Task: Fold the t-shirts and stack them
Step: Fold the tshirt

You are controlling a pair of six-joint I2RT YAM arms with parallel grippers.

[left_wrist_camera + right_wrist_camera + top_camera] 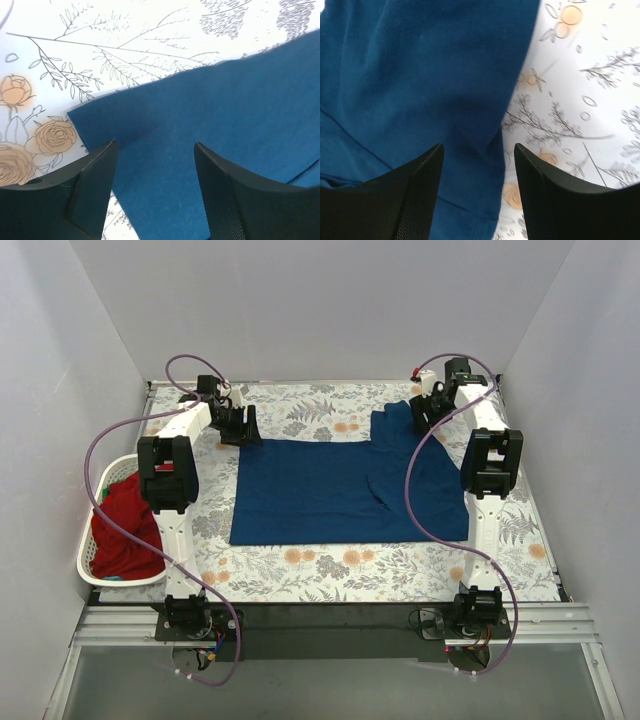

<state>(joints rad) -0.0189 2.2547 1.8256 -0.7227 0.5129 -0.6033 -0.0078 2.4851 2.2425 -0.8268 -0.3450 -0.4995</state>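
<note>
Shows the navy t-shirt (340, 490) lying flat in the middle of the desk (300, 570), with its long axis running left to right across the top view. Judging by the stitched hem at the corner in the left wrist view, points hem to the left and probably neck end to the right, where a sleeve juts toward the upper right of the frame. Carries a shallow crease right of centre; the near side is already folded over, with its sleeve tucked in.

Puts the left gripper (155, 145) right over the shirt's upper-left corner: fingers (95, 185) well parted, straddling the cloth just inside the hem, with nothing pinched between them. Puts the right gripper (478, 146) over the upper-right part, at the sleeve's outer edge: fingers (420, 200) parted much the same, blue cloth filling the left of that view, bare desk the right, nothing held. Cannot tell from either wrist view whether the tips touch the cloth.

Leaves each arm nearest its own far corner, so seems set for a two-handed pinch along the far long edge and a fold toward the bottom of the frame, across the short axis. Calls for both pinches to close together, or the edge may skew.

Has the red t-shirt (125, 525) heaped in the white basket (85, 565) at the left edge, well apart from the navy one.
</note>
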